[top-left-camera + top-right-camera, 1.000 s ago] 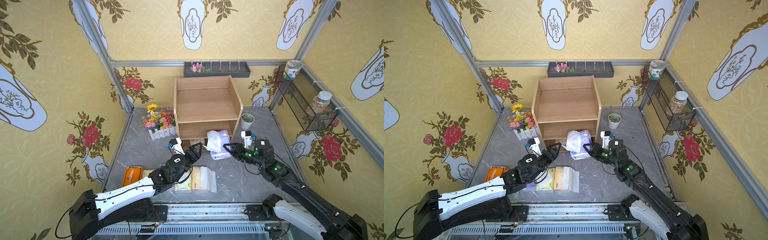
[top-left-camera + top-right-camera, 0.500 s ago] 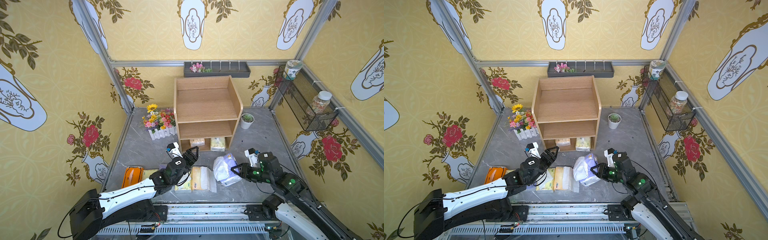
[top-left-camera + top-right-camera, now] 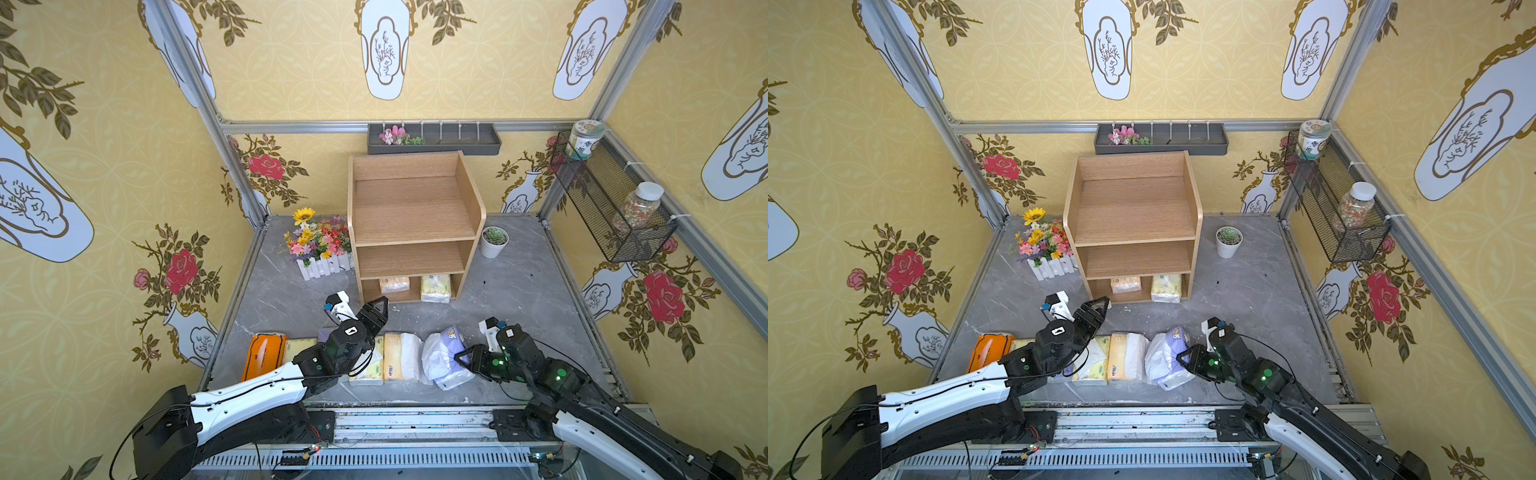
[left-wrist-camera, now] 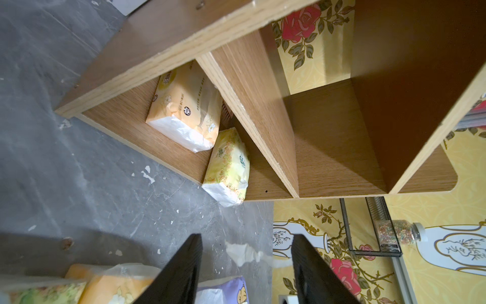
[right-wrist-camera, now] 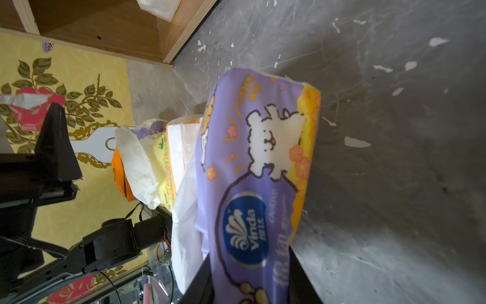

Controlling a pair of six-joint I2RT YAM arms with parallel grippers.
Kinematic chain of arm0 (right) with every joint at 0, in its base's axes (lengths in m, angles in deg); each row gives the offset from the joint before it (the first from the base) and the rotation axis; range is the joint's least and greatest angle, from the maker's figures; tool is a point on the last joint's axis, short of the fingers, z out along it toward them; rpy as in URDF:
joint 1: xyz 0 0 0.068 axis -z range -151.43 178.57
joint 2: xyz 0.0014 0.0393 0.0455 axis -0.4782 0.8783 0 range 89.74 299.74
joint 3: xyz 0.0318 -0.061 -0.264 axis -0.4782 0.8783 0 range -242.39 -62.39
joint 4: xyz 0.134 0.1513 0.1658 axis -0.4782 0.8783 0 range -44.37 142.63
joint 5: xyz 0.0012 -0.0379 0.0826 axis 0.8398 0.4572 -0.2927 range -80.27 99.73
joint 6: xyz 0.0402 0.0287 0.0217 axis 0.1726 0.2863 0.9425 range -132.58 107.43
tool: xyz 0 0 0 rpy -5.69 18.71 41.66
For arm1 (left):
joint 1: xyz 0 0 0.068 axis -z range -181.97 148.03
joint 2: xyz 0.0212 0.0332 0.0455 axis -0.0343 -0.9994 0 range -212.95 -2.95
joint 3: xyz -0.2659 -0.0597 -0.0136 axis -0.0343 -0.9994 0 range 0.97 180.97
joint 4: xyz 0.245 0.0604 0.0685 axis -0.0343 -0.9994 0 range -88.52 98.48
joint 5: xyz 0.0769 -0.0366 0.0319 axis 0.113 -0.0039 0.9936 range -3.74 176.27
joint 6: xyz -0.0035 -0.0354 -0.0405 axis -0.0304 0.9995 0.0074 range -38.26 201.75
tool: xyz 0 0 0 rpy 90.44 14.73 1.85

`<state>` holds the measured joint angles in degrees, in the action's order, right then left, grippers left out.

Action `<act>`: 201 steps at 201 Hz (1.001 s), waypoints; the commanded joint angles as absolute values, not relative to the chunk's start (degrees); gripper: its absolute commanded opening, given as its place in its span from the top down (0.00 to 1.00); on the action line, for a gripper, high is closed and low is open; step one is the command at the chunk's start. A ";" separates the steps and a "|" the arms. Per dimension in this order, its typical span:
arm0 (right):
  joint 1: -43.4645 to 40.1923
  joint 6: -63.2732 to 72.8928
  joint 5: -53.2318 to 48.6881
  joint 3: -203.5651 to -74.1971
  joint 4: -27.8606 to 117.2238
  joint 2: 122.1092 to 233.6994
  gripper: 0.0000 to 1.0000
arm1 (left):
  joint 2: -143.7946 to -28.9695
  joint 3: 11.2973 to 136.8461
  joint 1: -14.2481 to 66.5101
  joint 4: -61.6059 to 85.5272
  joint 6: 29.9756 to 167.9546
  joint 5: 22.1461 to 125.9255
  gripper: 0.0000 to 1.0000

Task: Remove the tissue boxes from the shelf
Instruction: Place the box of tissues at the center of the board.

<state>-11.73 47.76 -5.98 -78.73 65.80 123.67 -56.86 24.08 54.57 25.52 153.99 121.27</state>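
Found two soft, brick-shaped, film-wrapped tissue packs on the bottom tier of the light-wood shelf (image 3: 411, 216): a tan pack (image 3: 394, 284) at left and, just right of it, a floral yellow pack (image 3: 435, 287) whose crimped white end poked past the tier's front edge. Saw the lavender pack (image 3: 446, 357), glossy and printed with a white cartoon dog, pinched at its near end by the right tool (image 3: 459, 359), at the right end of a row along the near side of the table (image 3: 519, 299). Could not tell whether it rested there or hung just above. Noted the rest of the row running leftward: cream and yellow-green packs with crumpled white tissue, then a flat orange pack (image 3: 264, 355). Saw the left tool (image 3: 376, 306) above the scuffed grey marbled surface between row and shelf, its black wedge-shaped fingers (image 4: 181, 268) moderately apart with nothing between, pointing at the bottom tier.
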 commanded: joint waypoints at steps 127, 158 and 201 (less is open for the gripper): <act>-15.69 42.96 5.41 -82.36 66.84 138.86 0.06 | -56.21 23.60 54.44 23.98 156.67 123.88 0.41; -15.74 39.38 7.48 -85.71 70.04 139.98 0.11 | -56.41 23.73 54.39 23.95 156.28 123.97 0.41; -16.58 36.79 2.35 -86.23 63.13 142.29 0.33 | -57.26 23.73 54.43 24.47 156.35 123.54 0.42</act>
<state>-16.10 39.56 4.60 -85.68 66.56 141.11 -56.84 23.56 54.46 23.64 156.99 123.54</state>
